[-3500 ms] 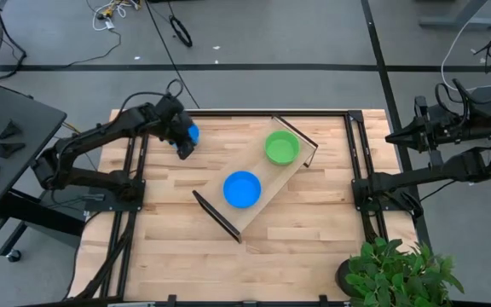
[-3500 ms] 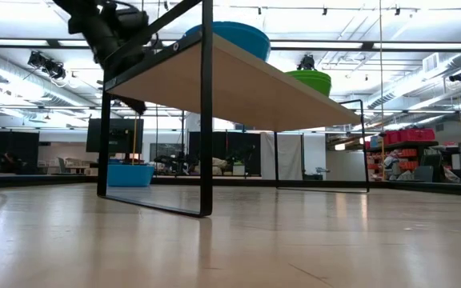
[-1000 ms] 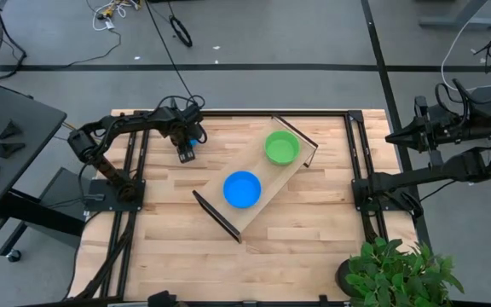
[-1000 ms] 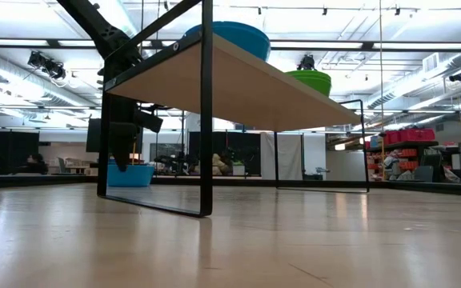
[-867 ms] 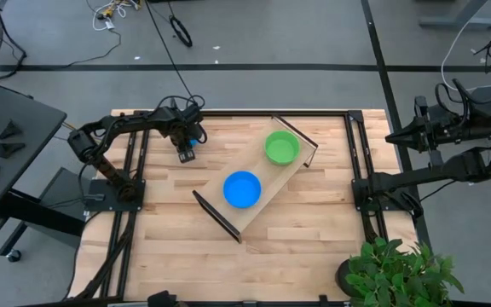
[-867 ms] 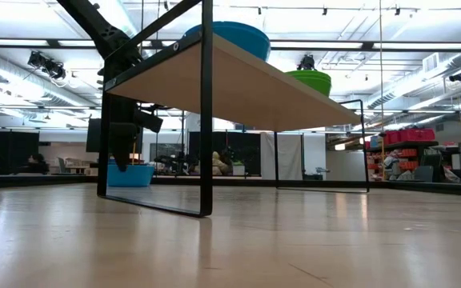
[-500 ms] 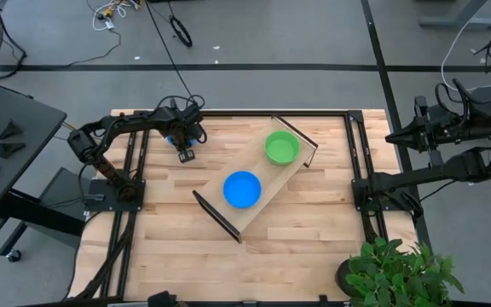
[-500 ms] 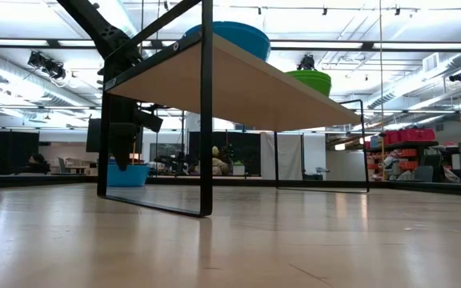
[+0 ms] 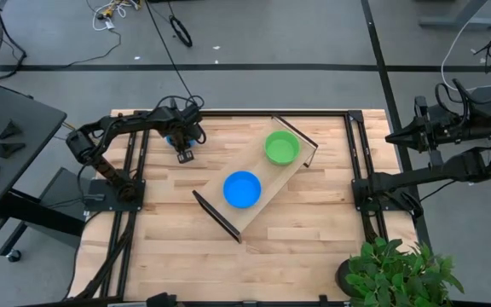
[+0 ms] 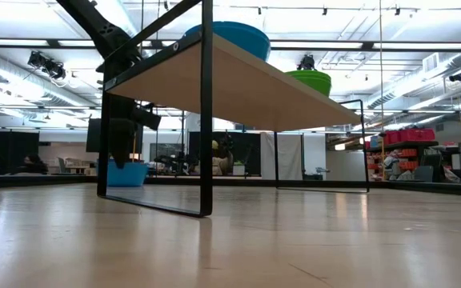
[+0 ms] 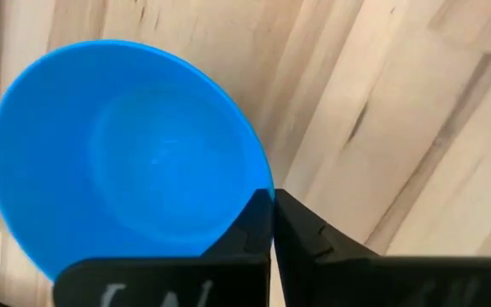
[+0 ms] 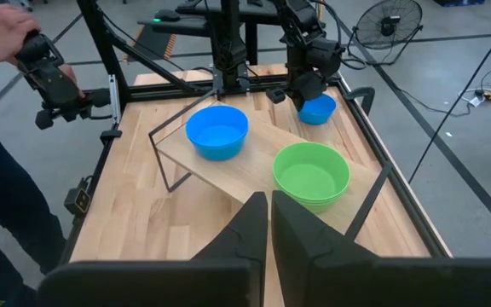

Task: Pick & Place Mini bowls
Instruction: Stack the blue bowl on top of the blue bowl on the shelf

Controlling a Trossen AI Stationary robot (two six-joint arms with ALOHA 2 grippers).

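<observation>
The left gripper (image 9: pixel 185 152) has its fingers pressed together, tips low, holding the rim of a lone blue mini bowl (image 11: pixel 126 162) on the table's (image 9: pixel 314 230) far left corner. That bowl sits at the fingertips, so the left arm is far nearer. The right gripper (image 12: pixel 269 223) waits off-table, pinched together.

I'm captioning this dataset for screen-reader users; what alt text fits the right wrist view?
A tilted wooden tray on a wooden table carries a blue bowl and a green bowl. Beyond it, the left tool sits at another blue bowl. A person's hand shows at one edge.
</observation>
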